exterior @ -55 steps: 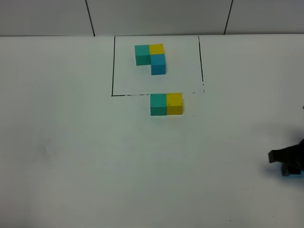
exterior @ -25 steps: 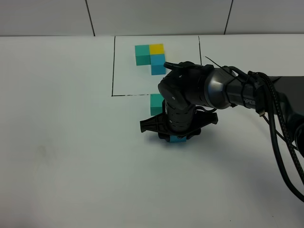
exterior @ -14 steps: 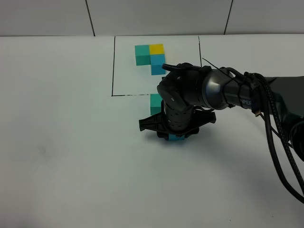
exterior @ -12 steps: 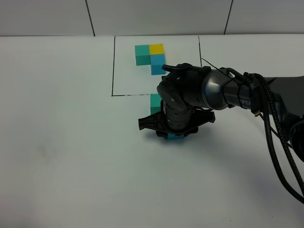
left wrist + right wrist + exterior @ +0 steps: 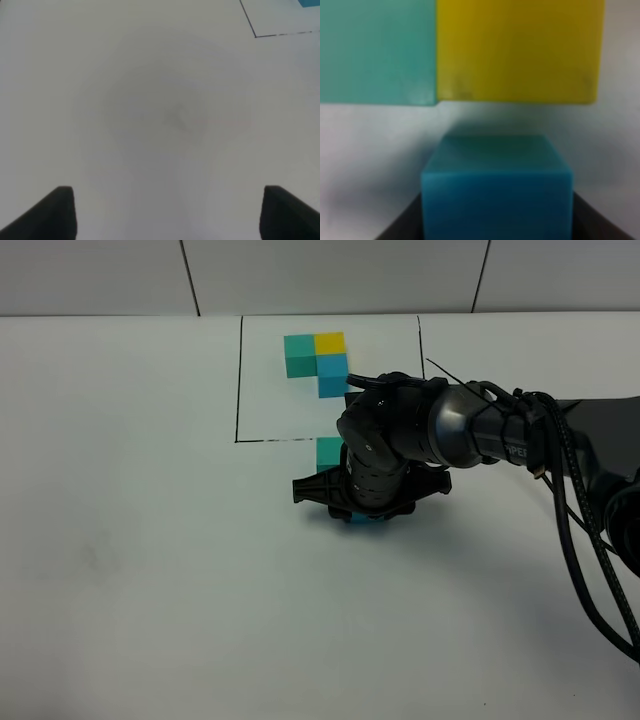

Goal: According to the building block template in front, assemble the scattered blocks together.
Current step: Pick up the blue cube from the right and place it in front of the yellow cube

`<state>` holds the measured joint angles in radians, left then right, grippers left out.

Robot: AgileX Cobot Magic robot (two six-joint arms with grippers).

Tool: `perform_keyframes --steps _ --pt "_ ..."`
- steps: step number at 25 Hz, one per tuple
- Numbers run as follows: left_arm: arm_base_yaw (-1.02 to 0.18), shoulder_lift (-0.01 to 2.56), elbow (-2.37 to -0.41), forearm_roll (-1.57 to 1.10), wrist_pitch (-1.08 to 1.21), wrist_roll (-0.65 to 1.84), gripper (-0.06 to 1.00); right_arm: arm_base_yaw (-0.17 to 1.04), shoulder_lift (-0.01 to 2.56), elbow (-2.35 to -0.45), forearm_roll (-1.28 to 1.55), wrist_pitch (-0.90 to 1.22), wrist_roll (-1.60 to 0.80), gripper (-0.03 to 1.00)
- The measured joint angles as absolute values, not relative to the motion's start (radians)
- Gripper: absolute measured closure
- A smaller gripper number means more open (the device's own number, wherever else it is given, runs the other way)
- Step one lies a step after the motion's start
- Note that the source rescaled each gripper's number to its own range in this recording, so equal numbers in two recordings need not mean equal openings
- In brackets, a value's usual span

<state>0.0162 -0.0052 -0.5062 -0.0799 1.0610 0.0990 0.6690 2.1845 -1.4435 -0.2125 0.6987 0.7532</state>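
I see the white table (image 5: 150, 570) wide and bare to the left and toward the near edge, with plenty of room there. At the far side the black frame (image 5: 238, 380) boxes in the template (image 5: 318, 361): teal and yellow cubes side by side, blue tucked under the yellow. The frame's near line runs just behind my work spot.

My right arm (image 5: 470, 430) reaches in from the right and covers the middle. Just outside the frame's near line sits the teal cube (image 5: 327, 452), its right part hidden by the arm. In the right wrist view the teal cube (image 5: 377, 50) and the yellow cube (image 5: 517, 50) stand touching side by side, and the blue cube (image 5: 496, 192) sits in front of the yellow one with a strip of table showing between them.

The right gripper (image 5: 362, 517) is clamped on the blue cube, dark fingers (image 5: 400, 225) on either side of it; from above only a sliver of blue peeks out below the gripper.

The left gripper (image 5: 167, 212) hangs over bare table, jaws spread wide and holding nothing. A corner of the frame shows at the edge of its view.
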Motion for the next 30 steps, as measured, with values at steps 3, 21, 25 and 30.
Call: perform_keyframes --steps 3,21,25,30 --pt "0.016 -0.005 -0.506 -0.08 1.061 0.099 0.23 0.661 2.186 -1.445 -0.213 0.688 0.753 0.95" --pt "0.016 -0.005 -0.506 -0.08 1.061 0.099 0.23 0.657 2.194 -1.45 -0.238 0.648 0.753 0.95" --pt "0.016 -0.005 -0.506 -0.08 1.061 0.1 0.23 0.657 2.194 -1.451 -0.238 0.65 0.753 0.95" --pt "0.016 -0.005 -0.506 -0.08 1.061 0.1 0.23 0.657 2.194 -1.451 -0.24 0.654 0.753 0.95"
